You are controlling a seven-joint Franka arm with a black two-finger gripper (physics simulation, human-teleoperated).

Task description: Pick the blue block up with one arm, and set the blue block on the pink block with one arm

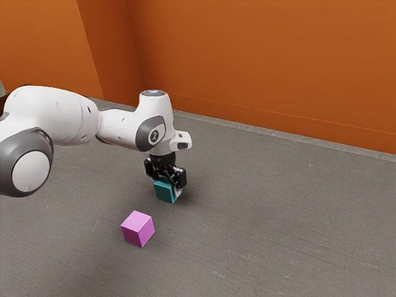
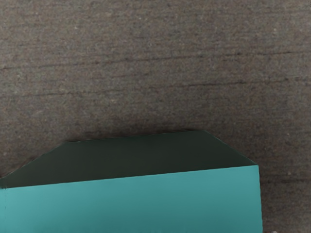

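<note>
The blue block (image 1: 166,193), teal in colour, rests on the grey floor in the middle of the exterior view. My gripper (image 1: 167,180) comes down on it from above, with one black finger against each side of its top, so it is shut on the block. In the wrist view the blue block (image 2: 136,199) lies close under my hand, showing its bright top face and one dark side. The pink block (image 1: 138,228) sits alone on the floor, a short way toward the front and the exterior view's left of the blue block.
The grey floor (image 1: 278,216) stretches wide toward the exterior view's right and front. An orange wall (image 1: 278,62) runs along the back. My white arm (image 1: 62,124) reaches in from the exterior view's left.
</note>
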